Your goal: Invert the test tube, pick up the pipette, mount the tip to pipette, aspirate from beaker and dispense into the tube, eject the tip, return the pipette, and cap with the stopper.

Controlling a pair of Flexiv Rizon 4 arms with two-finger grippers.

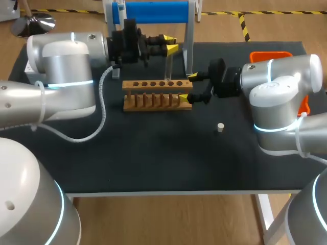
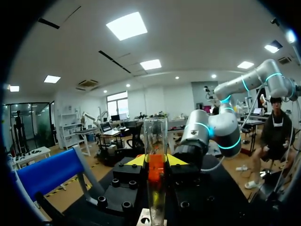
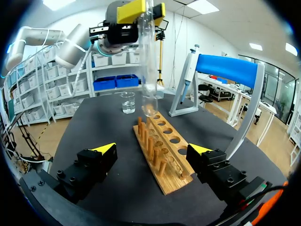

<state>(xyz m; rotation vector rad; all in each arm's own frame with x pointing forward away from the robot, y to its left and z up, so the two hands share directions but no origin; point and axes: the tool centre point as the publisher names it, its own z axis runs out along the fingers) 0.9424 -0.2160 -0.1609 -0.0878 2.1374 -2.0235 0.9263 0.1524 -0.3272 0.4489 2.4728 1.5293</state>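
On the black bench [image 1: 153, 153], the wooden rack [image 1: 156, 94] is standing with one end between my right fingers [image 1: 193, 76], which are spreading wide open on either side of it. My left fingers [image 1: 168, 49] are gripping the glass test tube [image 1: 167, 66], holding it upright over the rack. The small white stopper [image 1: 220, 127] is lying alone on the bench, near my right arm.

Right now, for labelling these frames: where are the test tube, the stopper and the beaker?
test tube [image 3: 146, 61], right wrist view, its glass middle.
stopper [image 1: 220, 127], head view, its top.
beaker [image 3: 128, 103], right wrist view, its glass wall.
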